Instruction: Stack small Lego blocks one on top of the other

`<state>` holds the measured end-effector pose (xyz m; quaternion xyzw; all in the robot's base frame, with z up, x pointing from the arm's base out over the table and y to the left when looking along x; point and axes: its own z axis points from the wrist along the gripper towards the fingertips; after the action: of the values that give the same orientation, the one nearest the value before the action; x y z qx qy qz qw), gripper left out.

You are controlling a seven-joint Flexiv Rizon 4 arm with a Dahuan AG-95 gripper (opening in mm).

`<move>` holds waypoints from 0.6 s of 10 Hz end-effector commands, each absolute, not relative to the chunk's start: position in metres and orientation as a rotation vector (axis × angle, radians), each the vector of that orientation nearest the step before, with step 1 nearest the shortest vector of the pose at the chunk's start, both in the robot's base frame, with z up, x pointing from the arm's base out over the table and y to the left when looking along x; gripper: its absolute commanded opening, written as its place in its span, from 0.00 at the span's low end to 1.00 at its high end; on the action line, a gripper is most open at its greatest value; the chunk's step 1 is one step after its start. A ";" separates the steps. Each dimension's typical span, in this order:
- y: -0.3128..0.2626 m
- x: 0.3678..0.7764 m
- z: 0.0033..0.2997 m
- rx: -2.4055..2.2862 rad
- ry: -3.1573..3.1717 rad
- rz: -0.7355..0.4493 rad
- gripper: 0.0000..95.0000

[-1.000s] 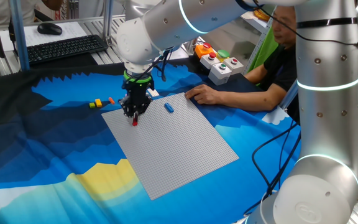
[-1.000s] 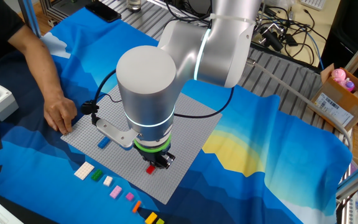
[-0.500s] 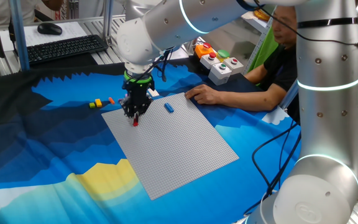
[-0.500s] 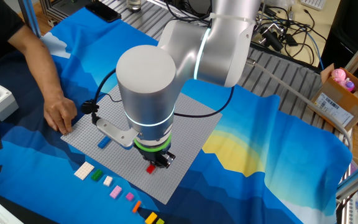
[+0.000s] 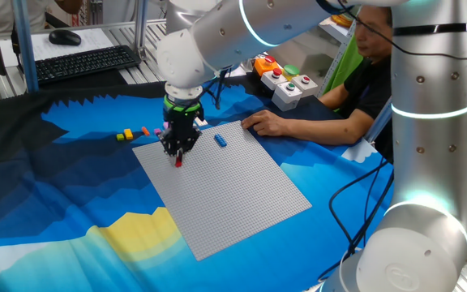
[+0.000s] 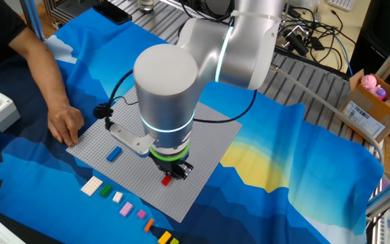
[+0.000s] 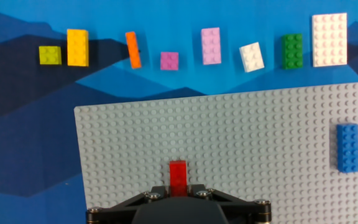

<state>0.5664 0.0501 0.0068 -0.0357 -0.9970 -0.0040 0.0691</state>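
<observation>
Pinching red Lego brick [image 7: 178,176] between fingers [image 7: 178,194], low over grey studded baseplate [image 7: 260,143] near its edge — likely stack's base. Blue brick [image 7: 347,147] already on plate; remaining bricks lined up on counter [image 7: 17,155] — within easy reach.

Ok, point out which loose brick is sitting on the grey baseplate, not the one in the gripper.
The blue brick is the one: it lies alone on the baseplate, while the other loose bricks line up on the blue cloth beyond its edge.

A blue printed cloth [image 5: 71,195] covered the surface; a keyboard [image 5: 83,63] and mouse [image 5: 64,37] lay behind.
</observation>
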 end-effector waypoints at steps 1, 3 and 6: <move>0.050 0.567 0.006 -0.104 -3.009 -0.011 0.00; 0.050 0.568 0.007 -0.107 -3.002 -0.016 0.00; 0.051 0.567 0.008 -0.106 -3.000 -0.015 0.00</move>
<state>0.5678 0.0511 0.0078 -0.0355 -0.9969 -0.0048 0.0703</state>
